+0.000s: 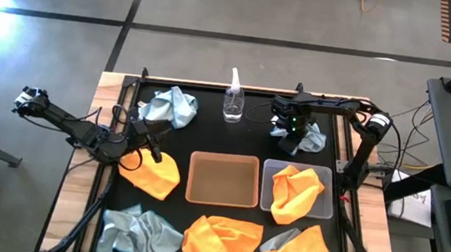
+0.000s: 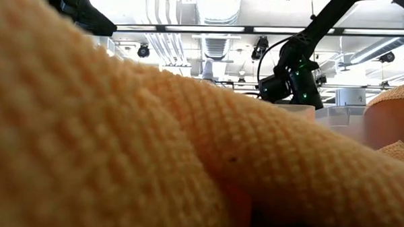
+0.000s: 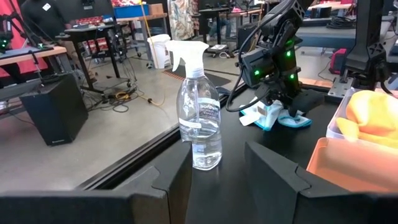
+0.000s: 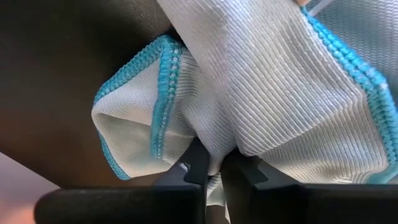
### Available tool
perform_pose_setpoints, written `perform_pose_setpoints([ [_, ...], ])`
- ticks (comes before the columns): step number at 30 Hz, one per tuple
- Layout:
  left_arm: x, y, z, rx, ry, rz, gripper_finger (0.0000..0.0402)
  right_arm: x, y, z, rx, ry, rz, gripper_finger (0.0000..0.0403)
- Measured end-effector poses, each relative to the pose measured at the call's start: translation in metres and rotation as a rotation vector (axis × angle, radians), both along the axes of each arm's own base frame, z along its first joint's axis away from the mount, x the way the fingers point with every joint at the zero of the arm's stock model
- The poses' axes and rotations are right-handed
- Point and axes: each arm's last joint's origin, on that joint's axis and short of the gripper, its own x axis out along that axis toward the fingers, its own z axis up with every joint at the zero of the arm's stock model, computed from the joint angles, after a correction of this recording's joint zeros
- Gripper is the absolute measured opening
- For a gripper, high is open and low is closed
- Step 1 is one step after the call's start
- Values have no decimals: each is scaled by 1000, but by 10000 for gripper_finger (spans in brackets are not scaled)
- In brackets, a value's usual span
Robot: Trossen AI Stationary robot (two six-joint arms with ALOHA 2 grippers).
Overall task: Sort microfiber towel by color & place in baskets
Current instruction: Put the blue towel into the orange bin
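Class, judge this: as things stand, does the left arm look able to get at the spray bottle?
Probably yes: the left pincer stands open facing the spray bottle, nothing between them.

orange towel [image 2: 120, 144] fills low view — blurred, table hidden

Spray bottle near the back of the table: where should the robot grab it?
Grip the spray bottle around its straight clear body, below the white trigger head. Come in level from the side, since it stands upright; the left gripper already faces it, fingers open.
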Motion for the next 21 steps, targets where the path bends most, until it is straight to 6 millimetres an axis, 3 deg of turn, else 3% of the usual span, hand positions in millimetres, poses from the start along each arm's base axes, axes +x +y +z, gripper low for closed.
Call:
perform_pose_setpoints([
  [7,0,0,0,-12,-12,2,132,-5,4,18,-9,-17,-10,23],
  [21,0,0,5,-25,-36,3,132,-30,23,116,-237,-319,-201,23],
])
